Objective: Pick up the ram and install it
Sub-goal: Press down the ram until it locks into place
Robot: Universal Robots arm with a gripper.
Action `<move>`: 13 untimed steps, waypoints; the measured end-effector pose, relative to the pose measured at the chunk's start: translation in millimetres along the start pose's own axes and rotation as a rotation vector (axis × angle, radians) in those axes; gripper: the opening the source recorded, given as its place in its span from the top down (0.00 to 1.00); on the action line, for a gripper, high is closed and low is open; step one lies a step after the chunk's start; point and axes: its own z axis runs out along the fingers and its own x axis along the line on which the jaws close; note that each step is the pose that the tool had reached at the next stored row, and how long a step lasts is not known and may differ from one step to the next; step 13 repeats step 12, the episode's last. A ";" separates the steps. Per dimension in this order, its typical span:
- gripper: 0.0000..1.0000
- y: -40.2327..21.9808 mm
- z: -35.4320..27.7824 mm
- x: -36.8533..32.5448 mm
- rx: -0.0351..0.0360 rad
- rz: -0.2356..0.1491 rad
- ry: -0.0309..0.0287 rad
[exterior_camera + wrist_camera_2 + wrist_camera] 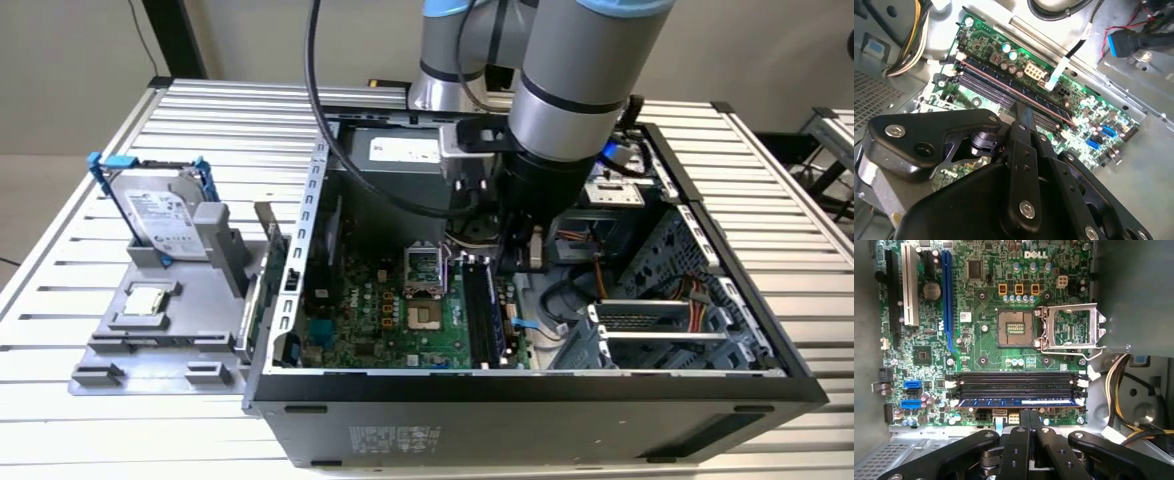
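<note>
One ram (1016, 402) seated in slot, just below claw (1028, 415).

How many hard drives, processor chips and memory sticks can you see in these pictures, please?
Hard drive: 1
Processor chip: 1
Memory stick: 1
Total: 3

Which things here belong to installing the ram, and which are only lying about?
Belong to the job:
- ram, lying in a memory slot of the motherboard
- gripper, just above the ram

Lying about:
- hard drive in a blue frame, outside the case
- processor chip on the grey holder
- open processor socket
</note>
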 end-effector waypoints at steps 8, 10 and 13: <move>1.00 0.1 -16.9 -0.2 0.0001 0.000 -0.0002; 1.00 0.1 -17.5 -0.2 0.0000 0.000 0.0001; 1.00 0.1 -18.0 -0.2 0.0000 0.000 0.0001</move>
